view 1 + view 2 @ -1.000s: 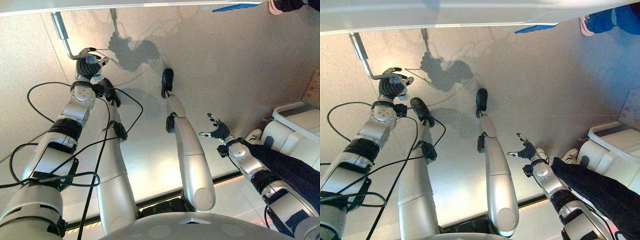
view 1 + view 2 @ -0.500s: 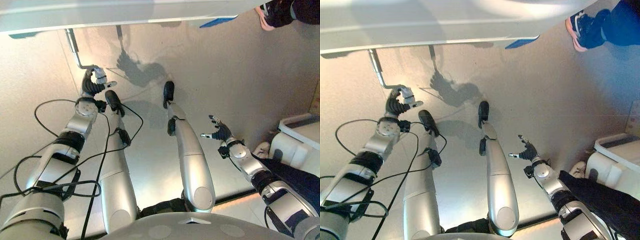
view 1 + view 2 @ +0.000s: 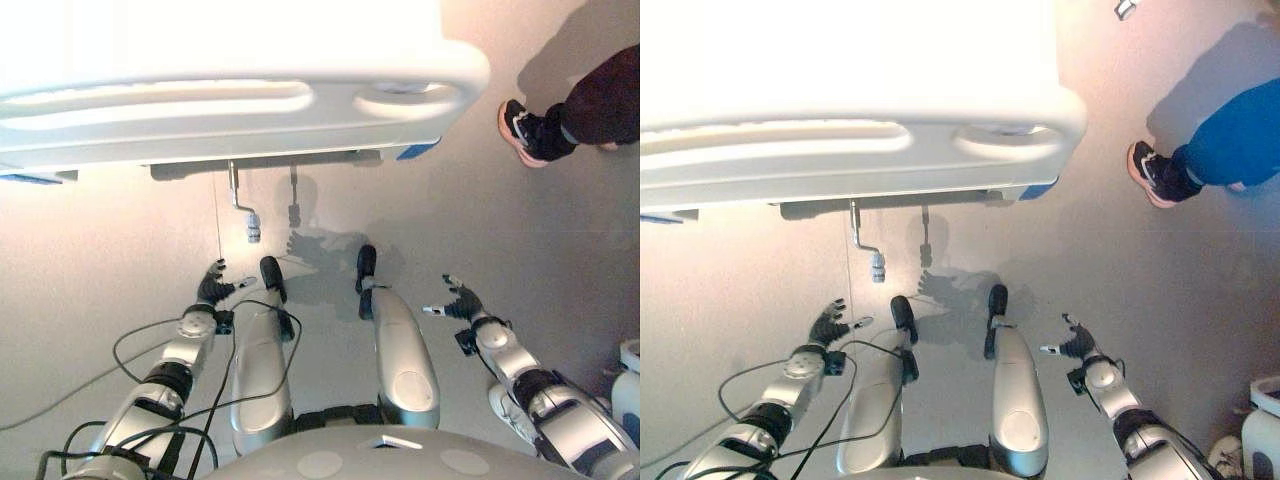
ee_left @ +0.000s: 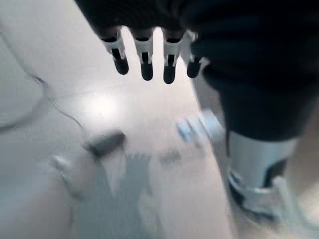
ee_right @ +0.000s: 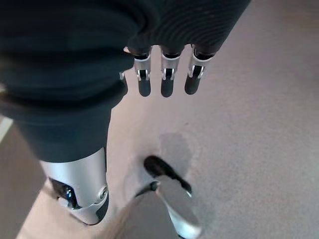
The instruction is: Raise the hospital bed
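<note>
We see the hospital bed (image 3: 230,100) across the far side of the head views, its pale footboard running left to right with two long slots cut through it. Its long axis runs straight away from us; the rest of the bed extends away beyond the frame. Blue corner pieces (image 3: 417,151) show under the footboard at either end.

Beneath the footboard a metal crank handle (image 3: 243,205) hangs down toward the floor (image 3: 450,220), bent at its lower part and ending in a pale grip; its shadow lies on the floor just beside it to the right.

Our left hand (image 3: 212,287) sits low over the floor, below the crank and apart from it, fingers loosely spread and holding nothing. Our right hand (image 3: 458,300) hovers on the other side, fingers also spread and empty; its wrist view shows the fingers (image 5: 165,79) straight over bare floor.

A person's leg and dark shoe (image 3: 525,130) stand at the far right, beside the bed's corner.

We can read no writing or labels anywhere.
</note>
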Controlling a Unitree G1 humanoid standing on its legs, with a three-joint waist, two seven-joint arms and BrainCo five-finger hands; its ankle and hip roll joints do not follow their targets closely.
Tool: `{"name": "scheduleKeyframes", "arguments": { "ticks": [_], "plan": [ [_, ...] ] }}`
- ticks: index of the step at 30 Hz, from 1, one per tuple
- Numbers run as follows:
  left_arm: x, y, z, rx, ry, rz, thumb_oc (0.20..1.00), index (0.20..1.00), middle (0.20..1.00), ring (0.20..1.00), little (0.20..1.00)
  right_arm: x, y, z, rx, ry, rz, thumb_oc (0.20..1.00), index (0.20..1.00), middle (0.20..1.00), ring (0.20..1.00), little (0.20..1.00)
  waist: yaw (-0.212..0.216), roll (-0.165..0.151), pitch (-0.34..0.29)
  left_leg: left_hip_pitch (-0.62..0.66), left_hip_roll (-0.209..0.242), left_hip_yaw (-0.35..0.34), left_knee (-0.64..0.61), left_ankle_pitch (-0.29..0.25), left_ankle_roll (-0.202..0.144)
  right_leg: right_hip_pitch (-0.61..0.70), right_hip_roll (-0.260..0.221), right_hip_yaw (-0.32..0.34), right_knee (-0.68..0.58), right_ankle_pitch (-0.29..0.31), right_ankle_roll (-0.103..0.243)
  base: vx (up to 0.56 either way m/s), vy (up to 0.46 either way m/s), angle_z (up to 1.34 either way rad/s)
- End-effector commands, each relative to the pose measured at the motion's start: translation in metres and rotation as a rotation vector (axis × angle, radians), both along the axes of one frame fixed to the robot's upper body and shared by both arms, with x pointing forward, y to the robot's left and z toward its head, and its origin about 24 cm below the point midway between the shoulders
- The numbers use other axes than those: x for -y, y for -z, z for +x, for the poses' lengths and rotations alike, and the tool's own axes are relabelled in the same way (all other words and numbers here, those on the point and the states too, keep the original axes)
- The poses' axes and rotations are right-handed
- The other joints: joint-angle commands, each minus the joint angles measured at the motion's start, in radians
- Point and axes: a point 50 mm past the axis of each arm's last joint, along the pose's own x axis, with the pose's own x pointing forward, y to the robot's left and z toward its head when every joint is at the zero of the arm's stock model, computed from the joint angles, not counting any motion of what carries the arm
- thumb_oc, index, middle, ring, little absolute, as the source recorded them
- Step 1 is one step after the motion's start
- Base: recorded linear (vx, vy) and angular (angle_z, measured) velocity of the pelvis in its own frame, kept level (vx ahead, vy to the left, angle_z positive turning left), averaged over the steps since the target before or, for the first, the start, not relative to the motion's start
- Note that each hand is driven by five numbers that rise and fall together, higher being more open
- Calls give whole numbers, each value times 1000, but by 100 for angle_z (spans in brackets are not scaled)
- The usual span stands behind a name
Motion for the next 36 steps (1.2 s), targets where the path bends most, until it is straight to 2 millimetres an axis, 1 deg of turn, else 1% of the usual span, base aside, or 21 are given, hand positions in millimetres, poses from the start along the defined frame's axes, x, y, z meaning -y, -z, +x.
{"name": "scheduleKeyframes", "arguments": {
  "ticks": [1, 2, 3, 4, 5, 6, 7, 8, 9, 10, 11, 13, 16, 17, 19, 20, 21, 24, 30, 36],
  "plan": [
    [6, 23, -29, -159, 61, 25, 1000, 1000, 1000, 1000, 1000, 18, 11, -25, -82, 90, -10, 1000, 1000, 1000, 1000, 1000, 8, -2, -69, 5, -24, -14, 66, -26, -5, 94, 25, -31, -106, 60, 78, 143, -4, 2],
    [6, 23, -29, -159, 61, 25, 1000, 1000, 1000, 1000, 1000, 18, 11, -25, -82, 90, -10, 1000, 1000, 1000, 1000, 1000, 8, -2, -67, 8, -24, -14, 64, -25, -5, 96, 25, -31, -107, 60, 78, 129, -9, 3],
    [6, 33, -46, -228, 45, 27, 1000, 1000, 1000, 1000, 1000, 16, 17, -33, -103, 130, 26, 1000, 1000, 1000, 1000, 1000, 14, 1, -106, 48, -24, -14, 39, -22, -9, 138, 29, -35, -137, 64, 84, 65, -5, 3],
    [6, 33, -46, -228, 45, 27, 1000, 1000, 1000, 1000, 1000, 16, 17, -34, -103, 130, 26, 1000, 1000, 1000, 1000, 1000, 14, 1, -105, 50, -24, -14, 38, -22, -9, 140, 29, -35, -138, 64, 84, 121, -4, 5],
    [11, 39, -58, -263, 51, 17, 1000, 1000, 1000, 1000, 1000, 14, 23, -43, -134, 159, 52, 1000, 1000, 1000, 1000, 1000, 23, 6, -149, 89, -25, -15, 13, -22, -11, 179, 32, -41, -164, 69, 89, 59, 0, 3],
    [11, 39, -58, -263, 52, 17, 1000, 1000, 1000, 1000, 1000, 14, 23, -44, -135, 159, 52, 1000, 1000, 1000, 1000, 1000, 23, 6, -148, 91, -25, -15, 12, -22, -11, 181, 33, -41, -165, 69, 89, 85, 3, 2],
    [12, 42, -64, -286, 58, 16, 1000, 1000, 1000, 1000, 1000, 11, 26, -48, -147, 172, 70, 1000, 1000, 1000, 1000, 1000, 26, 8, -167, 110, -28, -17, 3, -22, -11, 200, 35, -41, -176, 72, 90, 80, -8, 3],
    [17, 45, -71, -305, 74, -4, 1000, 1000, 1000, 1000, 1000, 8, 32, -57, -182, 206, 99, 1000, 1000, 1000, 1000, 1000, 32, 10, -207, 144, -27, -18, -16, -21, -12, 243, 37, -48, -201, 74, 95, 80, -9, 7],
    [17, 45, -71, -305, 74, -4, 1000, 1000, 1000, 1000, 1000, 8, 32, -58, -182, 206, 99, 1000, 1000, 1000, 1000, 1000, 31, 10, -207, 146, -27, -19, -17, -21, -12, 245, 38, -48, -203, 75, 95, 78, -5, 16],
    [19, 47, -75, -319, 75, -10, 1000, 1000, 1000, 1000, 1000, 6, 35, -62, -199, 214, 113, 1000, 1000, 1000, 1000, 1000, 34, 12, -226, 164, -29, -22, -29, -19, -12, 262, 39, -50, -214, 77, 96, 25, 6, 12],
    [19, 47, -75, -319, 75, -10, 1000, 1000, 1000, 1000, 1000, 6, 35, -62, -199, 214, 113, 1000, 1000, 1000, 1000, 1000, 34, 12, -226, 164, -29, -22, -29, -19, -12, 262, 39, -50, -214, 77, 96, 95, 6, 10],
    [24, 54, -89, -377, 101, -19, 1000, 1000, 1000, 1000, 1000, -2, 46, -80, -280, 207, 132, 1000, 1000, 1000, 1000, 1000, 43, 12, -311, 240, -31, -24, -91, -15, -13, 338, 49, -60, -265, 76, 99, 161, -8, 15],
    [26, 56, -94, -397, 136, -3, 1000, 1000, 1000, 1000, 1000, -8, 52, -92, -324, 209, 147, 1000, 1000, 1000, 1000, 1000, 45, 11, -354, 287, -33, -23, -124, -14, -12, 385, 56, -67, -288, 75, 99, 93, -7, 8],
    [26, 56, -94, -397, 136, -3, 1000, 1000, 1000, 1000, 1000, -8, 52, -92, -324, 209, 147, 1000, 1000, 1000, 1000, 1000, 45, 11, -354, 289, -33, -23, -125, -13, -12, 386, 57, -67, -289, 75, 99, 49, 1, 0],
    [30, 56, -93, -401, 154, 1, 1000, 1000, 1000, 1000, 1000, -15, 55, -98, -347, 203, 159, 1000, 1000, 1000, 1000, 1000, 40, 10, -394, 320, -35, -18, -162, -8, -15, 420, 61, -72, -327, 77, 98, 67, 4, 3],
    [30, 56, -93, -401, 154, 1, 1000, 1000, 1000, 1000, 1000, -15, 56, -98, -347, 203, 159, 1000, 1000, 1000, 1000, 1000, 40, 10, -393, 321, -35, -18, -162, -8, -15, 421, 61, -72, -328, 77, 98, 63, -1, 8],
    [33, 57, -94, -406, 175, 4, 1000, 1000, 1000, 1000, 1000, -18, 57, -100, -359, 193, 156, 1000, 1000, 1000, 1000, 1000, 39, 10, -412, 327, -36, -14, -167, -10, -16, 433, 63, -76, -346, 81, 99, 40, -6, 6],
    [37, 58, -95, -408, 187, -3, 1000, 1000, 1000, 1000, 1000, -22, 59, -103, -372, 176, 156, 1000, 1000, 1000, 1000, 1000, 38, 10, -427, 334, -37, -12, -167, -14, -16, 446, 63, -79, -356, 83, 98, 13, -2, 1],
    [40, 60, -99, -419, 189, -10, 1000, 1000, 1000, 1000, 1000, -23, 61, -110, -394, 174, 154, 1000, 1000, 1000, 1000, 1000, 38, 7, -439, 355, -38, -12, -167, -21, -12, 468, 65, -81, -355, 79, 95, 0, 0, 0],
    [40, 60, -100, -423, 187, -12, 1000, 1000, 1000, 1000, 1000, -22, 61, -110, -394, 178, 148, 1000, 1000, 1000, 1000, 1000, 40, 5, -446, 357, -38, -10, -167, -24, -11, 476, 66, -80, -362, 77, 94, 0, 0, 0]
  ]
}}
